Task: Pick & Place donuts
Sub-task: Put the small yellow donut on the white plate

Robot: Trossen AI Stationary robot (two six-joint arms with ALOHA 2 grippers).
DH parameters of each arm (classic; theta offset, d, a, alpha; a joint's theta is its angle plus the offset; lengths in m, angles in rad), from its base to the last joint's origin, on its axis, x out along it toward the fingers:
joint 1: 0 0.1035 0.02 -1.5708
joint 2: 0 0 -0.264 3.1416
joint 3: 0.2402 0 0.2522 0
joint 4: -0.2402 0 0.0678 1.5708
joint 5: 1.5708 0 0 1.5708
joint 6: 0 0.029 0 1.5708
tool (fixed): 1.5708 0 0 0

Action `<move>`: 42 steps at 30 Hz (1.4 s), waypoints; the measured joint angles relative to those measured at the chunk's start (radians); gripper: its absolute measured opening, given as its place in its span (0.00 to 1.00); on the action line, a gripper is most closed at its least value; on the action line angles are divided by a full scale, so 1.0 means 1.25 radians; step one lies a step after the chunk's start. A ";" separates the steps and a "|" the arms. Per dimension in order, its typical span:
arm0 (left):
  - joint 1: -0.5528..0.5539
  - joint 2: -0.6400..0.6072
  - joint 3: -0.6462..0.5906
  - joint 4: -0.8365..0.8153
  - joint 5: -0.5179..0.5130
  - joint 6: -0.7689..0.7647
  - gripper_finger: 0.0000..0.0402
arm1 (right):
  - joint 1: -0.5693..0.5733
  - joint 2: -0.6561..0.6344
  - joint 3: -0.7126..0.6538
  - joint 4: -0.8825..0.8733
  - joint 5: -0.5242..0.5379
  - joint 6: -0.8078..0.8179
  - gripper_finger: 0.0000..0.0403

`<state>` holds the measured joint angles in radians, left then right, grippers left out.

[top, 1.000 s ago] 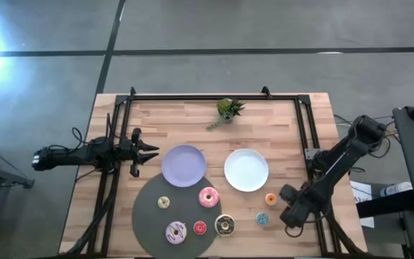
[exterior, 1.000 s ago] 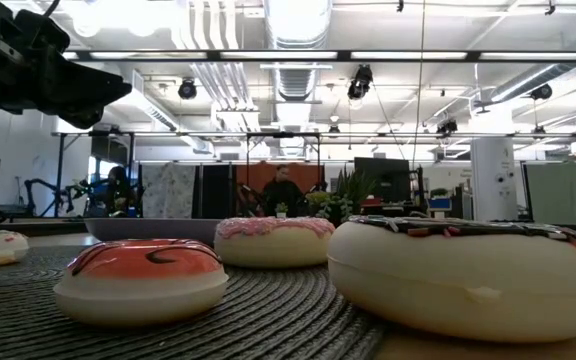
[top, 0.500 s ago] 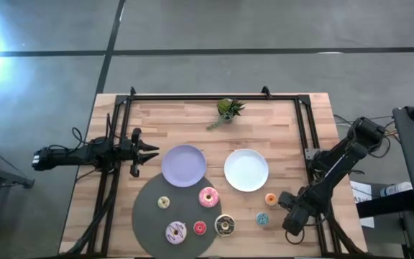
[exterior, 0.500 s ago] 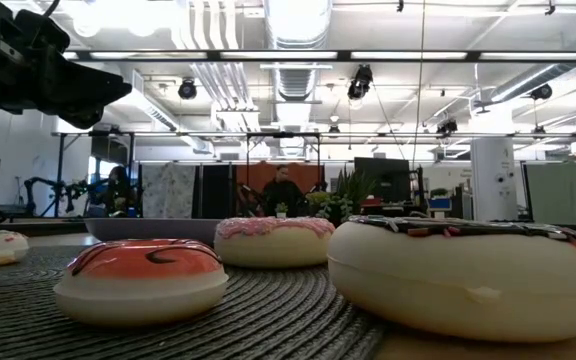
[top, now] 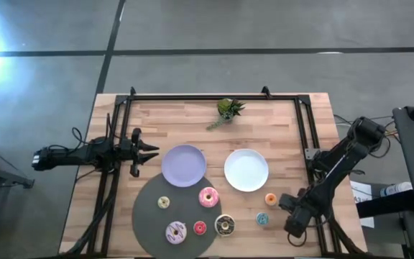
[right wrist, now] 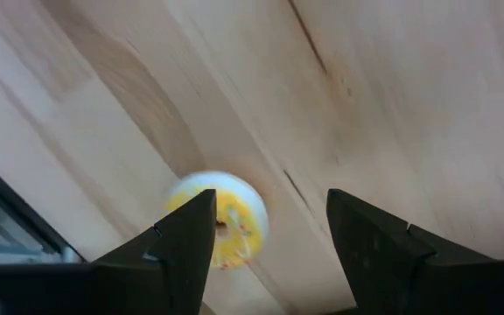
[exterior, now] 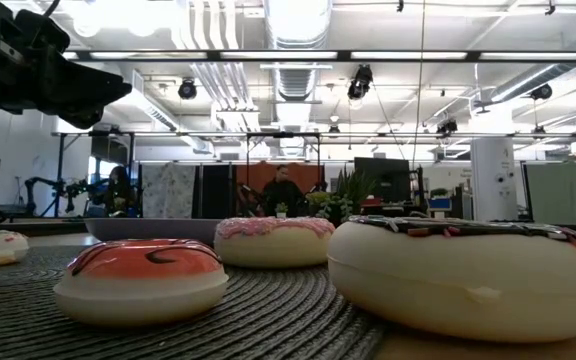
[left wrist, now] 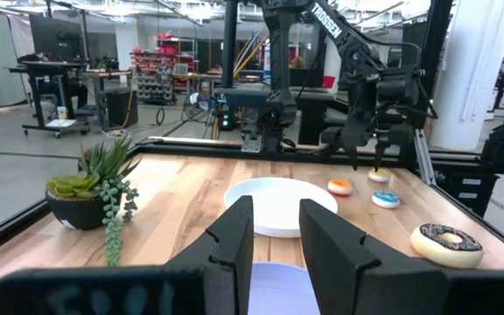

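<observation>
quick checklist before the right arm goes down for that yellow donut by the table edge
1. Right gripper fingers open: ok, a wide gap shows between them.
2. Yellow donut centred in the gap: not ok, it sits close against one finger.
3. Donut lying flat on the table: ok.
4. Nothing crowding the donut: ok in the right wrist view, only bare wood around it.
5. Height above the donut: cannot tell.
6. Left gripper out of the way: ok, it waits beside the lilac plate, far across the table.
</observation>
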<state>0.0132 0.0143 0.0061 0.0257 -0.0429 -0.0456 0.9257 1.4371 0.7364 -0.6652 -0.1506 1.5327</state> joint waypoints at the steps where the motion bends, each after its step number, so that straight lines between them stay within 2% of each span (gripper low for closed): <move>1: 0.000 0.001 0.000 0.000 0.000 0.000 0.18 | 0.000 -0.004 0.001 -0.001 0.010 0.001 0.52; 5: 0.000 0.003 0.000 0.000 0.000 0.000 0.18 | 0.011 -0.020 0.014 -0.001 0.034 -0.017 0.52; 15: 0.000 0.005 0.000 0.000 0.000 0.000 0.18 | 0.066 0.012 0.015 -0.009 0.015 -0.053 0.52; 34: 0.000 0.006 0.000 0.000 0.000 0.000 0.18 | 0.074 0.109 0.018 0.045 0.003 -0.073 0.51; 38: 0.000 0.006 0.000 0.000 0.000 0.000 0.18 | 0.074 0.114 0.020 0.037 0.010 -0.042 0.43; 42: 0.000 0.006 0.000 0.000 0.000 0.000 0.18 | 0.072 0.099 0.017 0.016 0.025 -0.016 0.26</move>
<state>0.0135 0.0216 0.0063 0.0257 -0.0425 -0.0452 1.0161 1.5614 0.7581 -0.6453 -0.1195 1.5125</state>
